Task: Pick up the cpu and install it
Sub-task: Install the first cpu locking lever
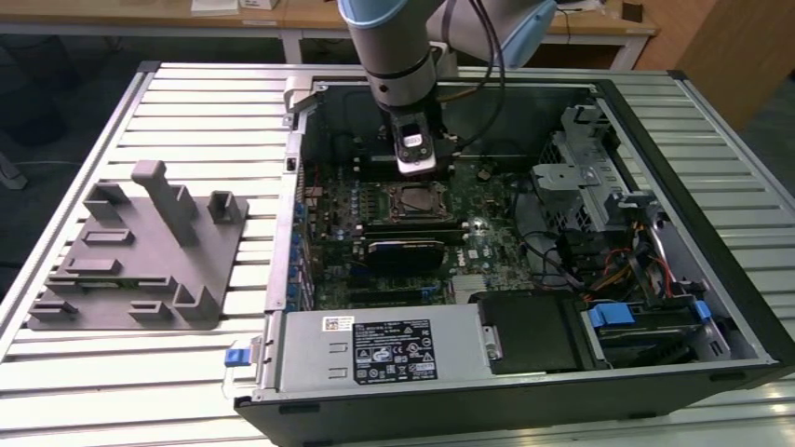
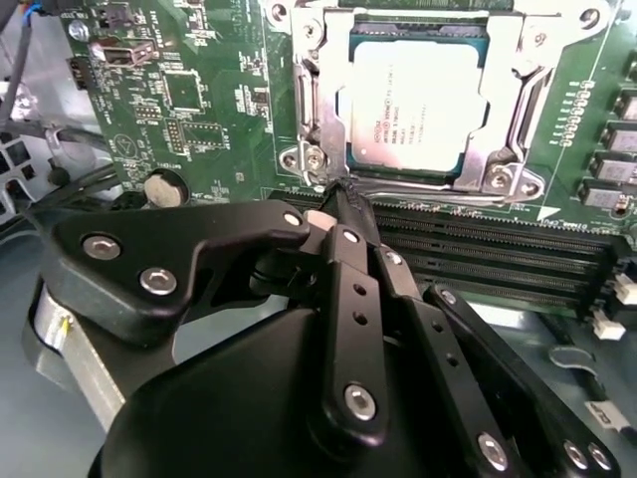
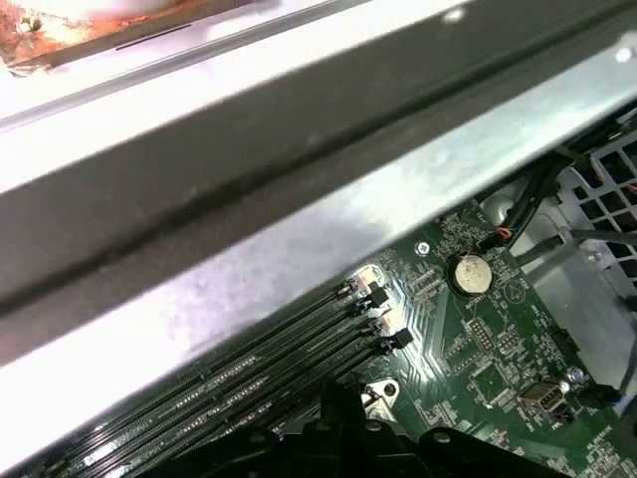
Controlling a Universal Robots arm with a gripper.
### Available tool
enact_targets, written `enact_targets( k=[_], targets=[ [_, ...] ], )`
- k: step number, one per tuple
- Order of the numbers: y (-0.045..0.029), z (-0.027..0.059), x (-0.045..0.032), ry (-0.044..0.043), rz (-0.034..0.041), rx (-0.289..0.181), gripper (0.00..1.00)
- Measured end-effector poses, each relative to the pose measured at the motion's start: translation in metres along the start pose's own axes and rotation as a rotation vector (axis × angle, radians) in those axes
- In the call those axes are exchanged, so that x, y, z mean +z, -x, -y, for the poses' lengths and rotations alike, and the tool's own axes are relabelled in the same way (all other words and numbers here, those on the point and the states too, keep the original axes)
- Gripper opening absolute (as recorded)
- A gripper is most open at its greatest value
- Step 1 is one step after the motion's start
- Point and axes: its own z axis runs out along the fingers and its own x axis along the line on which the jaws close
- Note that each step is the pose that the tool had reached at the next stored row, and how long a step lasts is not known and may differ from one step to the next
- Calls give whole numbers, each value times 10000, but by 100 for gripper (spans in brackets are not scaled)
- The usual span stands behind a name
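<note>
The cpu (image 2: 418, 105), a silvery square chip with a pale rim, lies in the metal socket frame (image 2: 309, 110) of the green motherboard (image 2: 199, 90). In the exterior view the cpu (image 1: 411, 198) sits mid-board inside the open case. My gripper (image 2: 343, 194) is shut with nothing between its fingers. Its tip is low beside the socket's edge, on the side of the black memory slots (image 2: 488, 259). Seen from outside, the gripper (image 1: 416, 169) hangs just behind the socket. The first wrist view has the dark gripper tip (image 3: 343, 403) over the memory slots (image 3: 249, 383).
A large grey plastic tray with upright posts (image 1: 137, 251) stands on the slatted table at the exterior view's left. Inside the case are a power supply (image 1: 372, 349), a drive cage (image 1: 584, 177) and loose cables (image 1: 621, 270). The case wall (image 3: 299, 169) rises close by.
</note>
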Motion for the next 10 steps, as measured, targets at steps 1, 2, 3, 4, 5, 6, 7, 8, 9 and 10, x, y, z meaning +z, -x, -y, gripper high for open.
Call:
enact_targets(
  k=[1,2,3,4,5,6,7,8,9,10],
  targets=[
    [2,-4,-13,-2,5,18,11],
    [5,-8,-28,-6,9,36,11],
    [8,-11,-44,-9,14,52,11],
    [11,-16,-60,-13,18,68,11],
    [14,-20,-76,-16,22,83,11],
    [17,-24,-92,-18,26,97,11],
    [20,-28,-108,-21,29,112,11],
    [23,-32,-122,-23,34,128,11],
    [25,-35,-132,-28,39,148,11],
    [25,-35,-132,-28,43,163,11]
  ],
)
